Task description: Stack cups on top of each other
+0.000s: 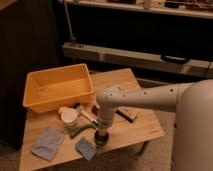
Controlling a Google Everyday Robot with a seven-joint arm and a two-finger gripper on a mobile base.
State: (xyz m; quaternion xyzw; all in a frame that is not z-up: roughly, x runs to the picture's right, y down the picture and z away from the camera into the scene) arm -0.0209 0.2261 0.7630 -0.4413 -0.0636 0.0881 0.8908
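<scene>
The white cup (69, 116) with a wide rim stands upright on the wooden table (142, 131), just in front of the yellow tub. My gripper (101, 137) points straight down at the table, about a cup's width to the right of the white cup. A dark round shape sits at the gripper's lower end. It may be the dark olive-green cup, but I cannot tell, as the arm's wrist covers it from above.
A large yellow tub (58, 88) fills the table's back left. A long green curved item (79, 131) lies beside the white cup. Two blue cloths (48, 142) (85, 148) lie at the front left. A thin stick-like item (89, 118) and a small brown block (127, 114) lie near the arm.
</scene>
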